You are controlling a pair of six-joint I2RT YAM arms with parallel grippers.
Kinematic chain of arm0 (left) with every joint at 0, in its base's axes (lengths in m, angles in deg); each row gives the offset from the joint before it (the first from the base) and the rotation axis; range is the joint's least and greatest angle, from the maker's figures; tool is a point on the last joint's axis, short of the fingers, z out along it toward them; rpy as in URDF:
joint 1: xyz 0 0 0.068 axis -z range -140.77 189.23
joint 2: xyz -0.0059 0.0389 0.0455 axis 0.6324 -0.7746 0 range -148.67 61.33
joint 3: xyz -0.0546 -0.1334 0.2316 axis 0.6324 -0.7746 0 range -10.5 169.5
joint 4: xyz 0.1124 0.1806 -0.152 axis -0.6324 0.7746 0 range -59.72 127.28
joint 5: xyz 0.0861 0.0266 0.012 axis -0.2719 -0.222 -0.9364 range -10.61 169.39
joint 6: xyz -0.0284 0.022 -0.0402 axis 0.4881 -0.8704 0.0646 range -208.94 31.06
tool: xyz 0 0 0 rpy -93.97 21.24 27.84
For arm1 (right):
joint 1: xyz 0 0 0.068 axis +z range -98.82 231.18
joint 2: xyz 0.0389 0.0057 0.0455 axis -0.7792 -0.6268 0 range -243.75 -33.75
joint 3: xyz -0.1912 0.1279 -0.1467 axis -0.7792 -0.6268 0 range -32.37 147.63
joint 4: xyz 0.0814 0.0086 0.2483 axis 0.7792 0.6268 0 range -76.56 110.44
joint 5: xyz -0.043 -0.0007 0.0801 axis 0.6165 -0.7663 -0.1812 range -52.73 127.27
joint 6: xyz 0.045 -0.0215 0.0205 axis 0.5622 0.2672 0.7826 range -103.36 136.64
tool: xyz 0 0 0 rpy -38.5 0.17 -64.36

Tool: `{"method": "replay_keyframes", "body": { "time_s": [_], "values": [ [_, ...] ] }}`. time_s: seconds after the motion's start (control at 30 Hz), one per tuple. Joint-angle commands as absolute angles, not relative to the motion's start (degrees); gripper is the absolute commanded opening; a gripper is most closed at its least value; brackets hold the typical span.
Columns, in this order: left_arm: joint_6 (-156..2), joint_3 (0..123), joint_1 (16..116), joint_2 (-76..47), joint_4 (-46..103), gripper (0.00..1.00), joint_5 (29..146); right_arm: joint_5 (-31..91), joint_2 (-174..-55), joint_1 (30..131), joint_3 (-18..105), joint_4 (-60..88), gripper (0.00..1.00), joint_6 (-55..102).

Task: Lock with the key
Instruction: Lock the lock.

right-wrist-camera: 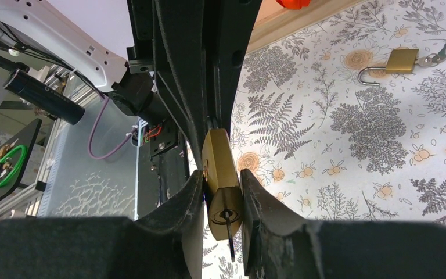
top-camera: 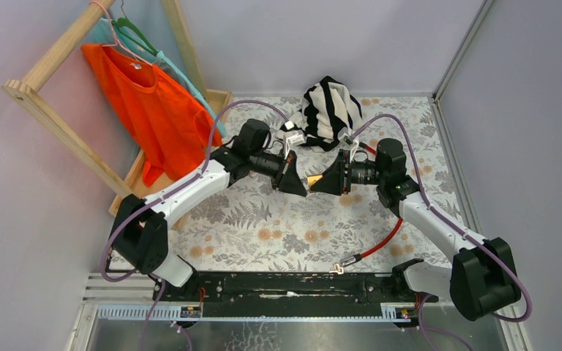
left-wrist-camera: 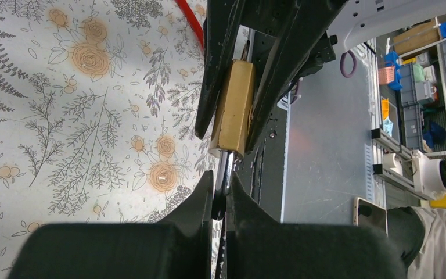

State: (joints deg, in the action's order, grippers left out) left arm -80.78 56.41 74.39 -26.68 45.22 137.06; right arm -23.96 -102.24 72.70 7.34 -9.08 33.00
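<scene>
Over fern-print cloth [right-wrist-camera: 354, 133]: smooth rectangular brass padlock [right-wrist-camera: 219, 168].

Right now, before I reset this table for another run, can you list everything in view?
held padlock: one, brass, in mid-air between both grippers
second padlock: one, brass, shackle open, lying on the tablecloth
keys: grey ones at the second padlock's end, one in the held padlock's keyhole
red cable: one, on the tablecloth by the right arm
striped cloth: one, black and white, far edge
clothes rack: one, wooden, far left
shirt: one, orange, hanging on the clothes rack
tablecloth: one, pale with fern print
left gripper: jaws shut on the held padlock's thin metal end
right gripper: jaws clamping its body
</scene>
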Motion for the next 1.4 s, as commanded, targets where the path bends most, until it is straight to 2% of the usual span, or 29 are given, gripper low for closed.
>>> {"method": "replay_keyframes", "body": {
  "time_s": [0.0,0.1,0.23,0.27,0.33,0.47,0.53,0.63,0.7,0.87,1.2,1.37],
  "values": [
    [-70.82,58.77,79.55,-27.7,16.38,0.0,138.94,-22.96,-102.71,78.59,12.06,-18.33,0.0,31.17],
    [-70.85,58.91,79.61,-27.44,16.78,0.0,139.1,-22.48,-102.13,78.58,12.3,-14.81,0.0,27.58],
    [-81.2,59.04,79.51,-24.96,26.05,0.0,136.22,-21.05,-100.71,78.29,12.83,-6.58,0.0,20.23],
    [-84.26,58.72,79.37,-24.18,27.98,0.0,135.65,-20.68,-100.34,78.13,13.01,-4.38,0.04,18.27],
    [-88.37,58.18,79.15,-22.78,32.23,0.0,134.99,-19.86,-99.61,77.69,14.0,0.64,0.14,13.88],
    [-96.45,57.94,78.16,-20.56,40.36,0.0,134.06,-18.7,-97.67,74.92,14.72,6.52,0.45,8.59],
    [-99.71,58.14,77.92,-19.62,44.07,0.0,133.11,-19.27,-96.56,72.33,15.06,7.85,0.56,8.26],
    [-103.55,58.48,77.9,-18.2,48.35,0.0,130.95,-20.49,-95.49,71.58,16.76,13.92,0.88,3.36],
    [-105.4,58.86,77.88,-17.63,50.84,0.0,129.6,-21.31,-94.97,71.43,17.01,15.44,0.92,1.75],
    [-108.23,58.16,77.82,-16.18,53.42,0.0,126.65,-23.41,-95.01,71.44,18.7,19.1,0.91,-0.74],
    [-110.31,57.23,77.66,-14.85,54.66,0.0,124.39,-24.22,-96.33,71.44,24.11,31.72,0.59,-9.27],
    [-110.23,57.26,77.64,-15.36,54.65,0.0,124.24,-25.23,-97.62,71.56,25.41,33.17,0.38,-9.85]
  ]
}}
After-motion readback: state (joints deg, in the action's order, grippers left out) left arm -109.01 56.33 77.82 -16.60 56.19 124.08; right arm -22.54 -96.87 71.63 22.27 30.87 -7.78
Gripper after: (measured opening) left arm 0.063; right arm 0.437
